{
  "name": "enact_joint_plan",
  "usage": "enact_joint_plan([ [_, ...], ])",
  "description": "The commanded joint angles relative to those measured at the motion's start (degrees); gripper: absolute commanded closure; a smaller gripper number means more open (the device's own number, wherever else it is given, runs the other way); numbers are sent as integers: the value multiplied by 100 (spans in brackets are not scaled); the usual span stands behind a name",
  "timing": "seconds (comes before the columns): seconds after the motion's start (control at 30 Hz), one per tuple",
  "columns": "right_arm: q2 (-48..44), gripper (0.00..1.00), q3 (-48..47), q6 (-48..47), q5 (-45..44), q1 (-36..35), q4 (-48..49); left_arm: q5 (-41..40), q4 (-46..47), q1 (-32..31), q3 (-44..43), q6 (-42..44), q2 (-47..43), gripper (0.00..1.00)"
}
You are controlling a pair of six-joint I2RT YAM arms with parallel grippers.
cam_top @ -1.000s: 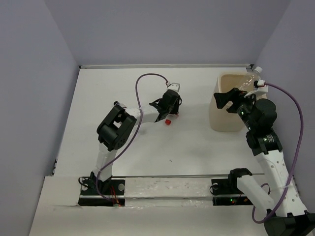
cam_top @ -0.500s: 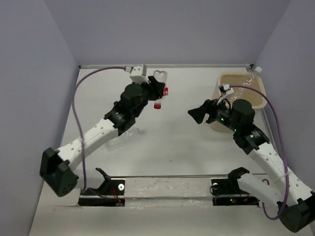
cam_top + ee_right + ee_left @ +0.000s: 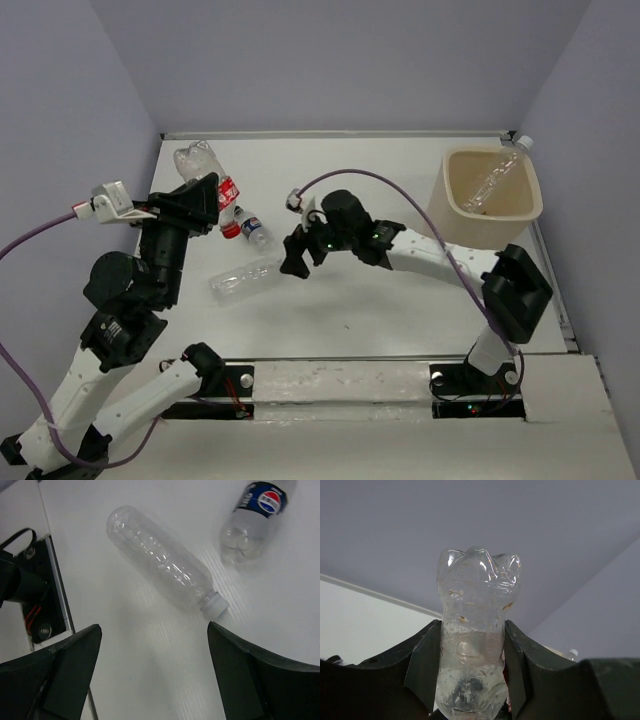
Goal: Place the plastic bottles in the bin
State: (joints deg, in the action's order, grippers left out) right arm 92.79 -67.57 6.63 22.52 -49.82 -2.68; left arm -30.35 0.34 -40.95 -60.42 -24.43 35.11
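Bin (image 3: 445, 232): stands at the counter's (image 3: 380, 310) far right. It holds one clear bottle (image 3: 488, 185), lying slantwise. That bottle's cap sits just beyond the bin's far rim, outside it.

Left pincer (image 3: 205, 192): raised off the counter, clamped narrow on a red-labelled bottle (image 3: 195, 160); in the wrist view its base points up.

Right pincer (image 3: 293, 258): jaws wide, gripping nothing, hanging by the neck end of an unlabelled bottle (image 3: 160, 562) that lies flat on the counter. A blue-labelled bottle (image 3: 252, 520) lies near it, apart.
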Motion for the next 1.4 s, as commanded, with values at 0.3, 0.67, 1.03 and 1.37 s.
enact_joint_plan([
  [0.3, 2997, 3, -3832, -2702, 701, -1002, -1936, -507, -772, 26, -154, 526, -664, 70],
  [0.67, 4580, 0, -5257, -3229, -221, -1302, -2369, -630, -825, 26, -198, 834, -883, 70],
  [1.03, 2635, 64, -2545, -2344, -721, -1530, 265, 27, -597, 26, -400, 571, -472, 70],
  [1.37, -716, 79, -21, -2105, -2786, -706, 1551, 2152, 886, 17, -1050, 17, 1013, 70],
])
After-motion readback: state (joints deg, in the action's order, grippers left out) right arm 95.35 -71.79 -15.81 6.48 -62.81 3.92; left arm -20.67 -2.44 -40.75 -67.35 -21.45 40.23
